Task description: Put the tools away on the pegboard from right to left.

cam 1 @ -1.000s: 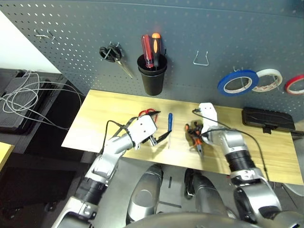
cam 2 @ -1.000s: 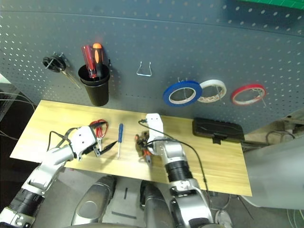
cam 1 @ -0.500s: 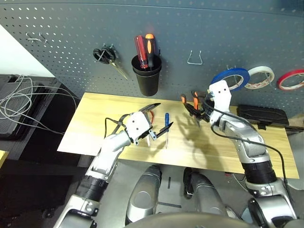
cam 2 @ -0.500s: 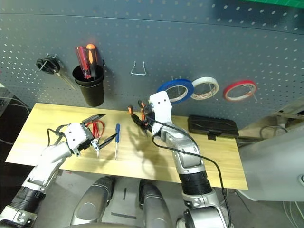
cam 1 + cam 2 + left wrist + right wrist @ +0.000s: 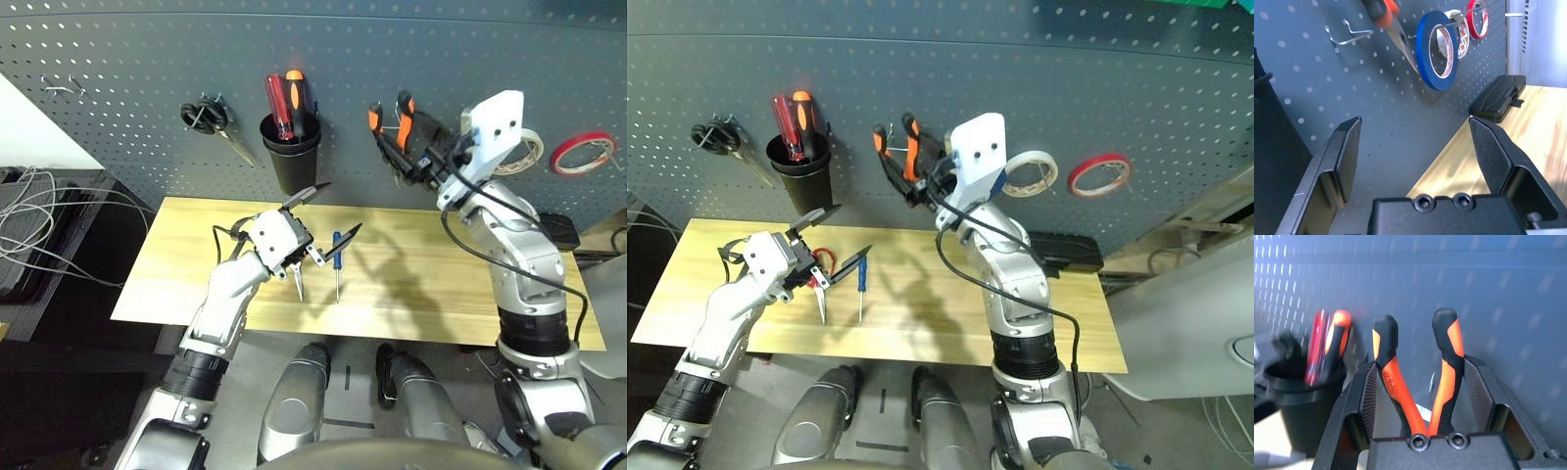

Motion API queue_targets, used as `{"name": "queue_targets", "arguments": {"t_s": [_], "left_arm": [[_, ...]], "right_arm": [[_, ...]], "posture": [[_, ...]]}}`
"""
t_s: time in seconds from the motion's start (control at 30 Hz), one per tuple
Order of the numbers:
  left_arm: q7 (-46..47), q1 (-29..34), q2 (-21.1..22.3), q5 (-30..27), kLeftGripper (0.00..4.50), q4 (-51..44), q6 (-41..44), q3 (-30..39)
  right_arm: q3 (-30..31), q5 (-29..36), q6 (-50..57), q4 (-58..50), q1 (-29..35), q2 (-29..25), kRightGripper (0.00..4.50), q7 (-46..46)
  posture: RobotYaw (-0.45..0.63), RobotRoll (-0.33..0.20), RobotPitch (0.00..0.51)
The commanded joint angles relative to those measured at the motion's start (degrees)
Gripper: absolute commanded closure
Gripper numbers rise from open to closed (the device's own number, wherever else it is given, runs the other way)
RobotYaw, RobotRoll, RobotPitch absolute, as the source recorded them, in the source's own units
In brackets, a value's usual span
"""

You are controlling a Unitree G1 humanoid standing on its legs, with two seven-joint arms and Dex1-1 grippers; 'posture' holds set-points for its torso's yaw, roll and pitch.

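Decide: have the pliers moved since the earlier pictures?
Yes. The pliers, held in the right gripper, rose from the table to the pegboard, right of the black cup.

The light is bright and even, perhaps from above. The arms throw soft shadows on the wooden surface [image 5: 431,284]. In the right wrist view the black cup [image 5: 1305,401] and the pegboard [image 5: 1488,279] are blurred, while the pliers [image 5: 1415,372] stay sharp.
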Motion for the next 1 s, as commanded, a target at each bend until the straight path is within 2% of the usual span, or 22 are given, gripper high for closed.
{"name": "queue_targets", "arguments": {"t_s": [0.03, 0.43, 1.0], "left_arm": [[-0.3, -0.4, -0.1, 0.1, 0.0, -0.1, -0.5, -0.1], [0.0, -1.0, -0.3, 0.1, 0.0, -0.2, -0.4, -0.3], [1.6, -1.0, -1.7, -1.5, 0.0, -5.7, 3.1, 0.1]], "right_arm": [[-1.5, 0.8, -1.9, -1.6, -3.1, 0.8, 1.5, -2.2], [-2.9, 0.9, -6.7, 2.4, -9.0, 2.5, 1.5, -5.4], [-1.5, 0.5, -17.8, 16.0, -11.8, 6.3, 1.5, -4.2]], "posture": [[0.16, 0.0, 0.213], [0.18, 0.0, 0.211], [0.23, 0.0, 0.224]]}}
